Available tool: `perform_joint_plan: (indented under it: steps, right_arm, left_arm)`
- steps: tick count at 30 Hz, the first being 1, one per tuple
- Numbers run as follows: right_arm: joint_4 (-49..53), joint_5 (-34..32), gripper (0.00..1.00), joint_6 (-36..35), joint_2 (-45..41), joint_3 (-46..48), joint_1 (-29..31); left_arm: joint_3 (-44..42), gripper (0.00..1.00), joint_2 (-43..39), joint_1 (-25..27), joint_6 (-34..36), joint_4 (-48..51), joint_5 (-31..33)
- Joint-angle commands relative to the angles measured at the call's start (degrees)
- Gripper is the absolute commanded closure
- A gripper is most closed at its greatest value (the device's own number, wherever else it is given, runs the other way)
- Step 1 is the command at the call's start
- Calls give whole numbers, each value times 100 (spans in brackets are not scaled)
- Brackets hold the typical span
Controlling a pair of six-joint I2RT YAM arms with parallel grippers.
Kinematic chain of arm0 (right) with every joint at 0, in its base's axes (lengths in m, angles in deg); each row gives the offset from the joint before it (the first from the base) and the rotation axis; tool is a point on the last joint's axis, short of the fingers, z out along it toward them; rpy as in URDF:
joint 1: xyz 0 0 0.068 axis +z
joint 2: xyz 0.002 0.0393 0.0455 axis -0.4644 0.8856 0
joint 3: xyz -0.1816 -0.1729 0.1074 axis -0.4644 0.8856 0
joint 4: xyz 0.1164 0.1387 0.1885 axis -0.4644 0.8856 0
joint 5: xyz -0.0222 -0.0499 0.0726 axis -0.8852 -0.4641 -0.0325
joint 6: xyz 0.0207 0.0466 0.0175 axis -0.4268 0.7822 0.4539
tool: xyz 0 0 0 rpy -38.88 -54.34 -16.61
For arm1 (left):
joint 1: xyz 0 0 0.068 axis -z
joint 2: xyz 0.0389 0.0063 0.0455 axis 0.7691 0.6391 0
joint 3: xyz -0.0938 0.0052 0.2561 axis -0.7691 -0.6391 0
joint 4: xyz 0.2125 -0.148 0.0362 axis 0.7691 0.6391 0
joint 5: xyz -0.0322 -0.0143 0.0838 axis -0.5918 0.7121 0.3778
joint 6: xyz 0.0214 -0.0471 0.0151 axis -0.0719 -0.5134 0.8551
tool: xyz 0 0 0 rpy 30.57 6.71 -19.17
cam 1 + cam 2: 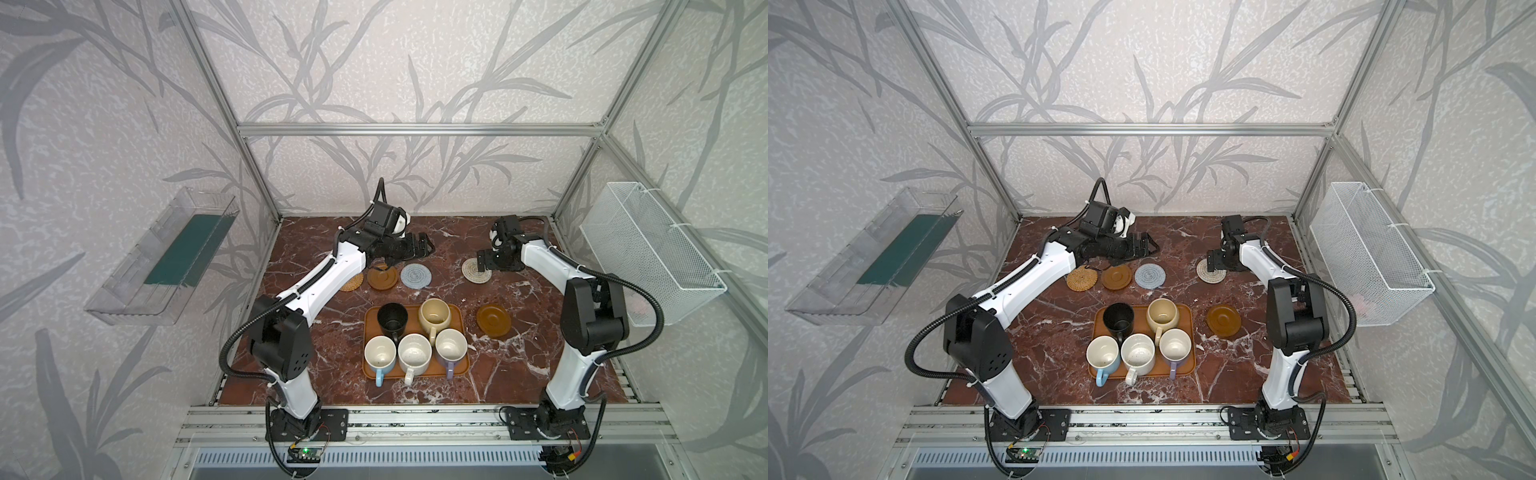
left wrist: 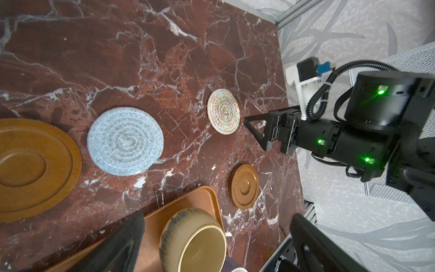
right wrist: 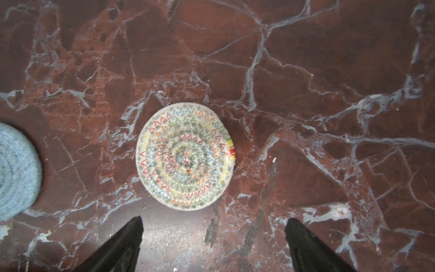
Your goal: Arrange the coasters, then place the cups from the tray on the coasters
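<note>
Along the back of the table lie a tan rattan coaster (image 1: 1082, 279), a brown coaster (image 1: 382, 276), a blue-grey coaster (image 1: 416, 275) and, apart to the right, a cream coaster (image 1: 473, 269). A second brown coaster (image 1: 493, 319) lies right of the tray (image 1: 460, 318). The tray holds the black cup (image 1: 392, 318), cream-yellow cup (image 1: 434, 314), light blue cup (image 1: 379, 353), speckled white cup (image 1: 414, 353) and lavender cup (image 1: 451, 347). My left gripper (image 1: 426, 245) hovers open behind the blue-grey coaster. My right gripper (image 3: 213, 223) hangs open and empty over the cream coaster (image 3: 186, 156).
A white wire basket (image 1: 648, 253) hangs on the right wall and a clear plastic bin (image 1: 166, 257) on the left wall. Aluminium frame posts stand at the table's back corners. Bare marble lies between the blue-grey and cream coasters.
</note>
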Motion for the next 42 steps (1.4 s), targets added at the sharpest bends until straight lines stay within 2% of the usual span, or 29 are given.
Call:
perform_joint_plan:
  steps: [1, 6, 15, 29, 42]
  right_arm:
    - [-9, 142, 8, 109, 171, -199, -1]
    - [27, 211, 23, 123, 495, -426, -83]
    - [213, 300, 35, -2, 1027, -790, -251]
    - [632, 516, 48, -211, 1683, -1453, -296]
    - [755, 633, 55, -302, 1853, -1525, -297]
  left_arm:
    - [151, 4, 118, 13, 70, -197, 38]
    - [89, 8, 243, 14, -26, -553, -15]
    - [250, 8, 636, 78, -198, -629, -6]
    - [509, 8, 1095, 208, -223, -610, -83]
    - [636, 8, 1256, 274, -210, -577, -85]
